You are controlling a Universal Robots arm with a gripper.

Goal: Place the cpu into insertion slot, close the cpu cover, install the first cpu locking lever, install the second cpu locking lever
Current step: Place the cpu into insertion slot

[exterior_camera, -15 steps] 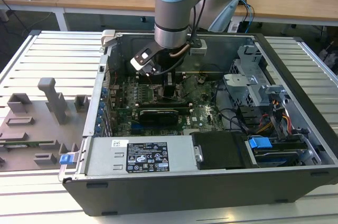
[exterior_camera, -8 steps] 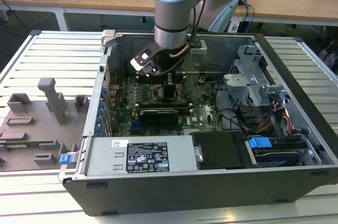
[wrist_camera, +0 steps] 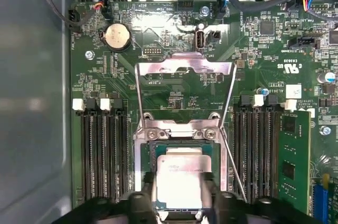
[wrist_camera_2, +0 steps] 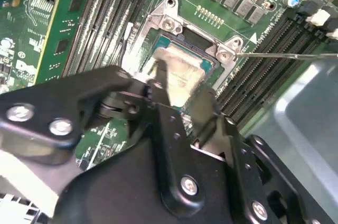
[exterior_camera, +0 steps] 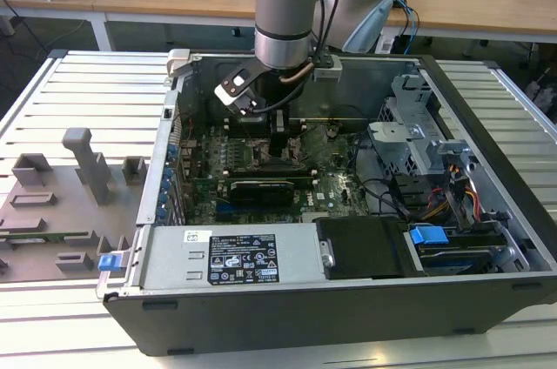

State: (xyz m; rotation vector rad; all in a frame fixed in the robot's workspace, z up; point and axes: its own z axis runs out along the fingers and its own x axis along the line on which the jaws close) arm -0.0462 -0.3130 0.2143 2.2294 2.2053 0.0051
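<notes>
The arm point(exterior_camera: 283, 12) is a silver-grey tube topped by a pale blue cap, with a black ring at its lower end; black cables point(exterior_camera: 324, 21) run down beside it; just above the gripper point(exterior_camera: 285, 136) sits a white-and-black block point(exterior_camera: 237, 90); in the second wrist view the gripper is matte black, built of angular links pinned with round silver screws point(wrist_camera_2: 189, 184).

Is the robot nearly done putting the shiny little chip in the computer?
Not yet, it is at the first step. Nothing looks finished. In hand: the gripper holds the cpu right at the insertion slot; I cannot tell whether it is seated. Left: the cpu cover lies flipped open, and a thin locking lever sticks out unlatched, so the cover and both levers are not yet done.
</notes>
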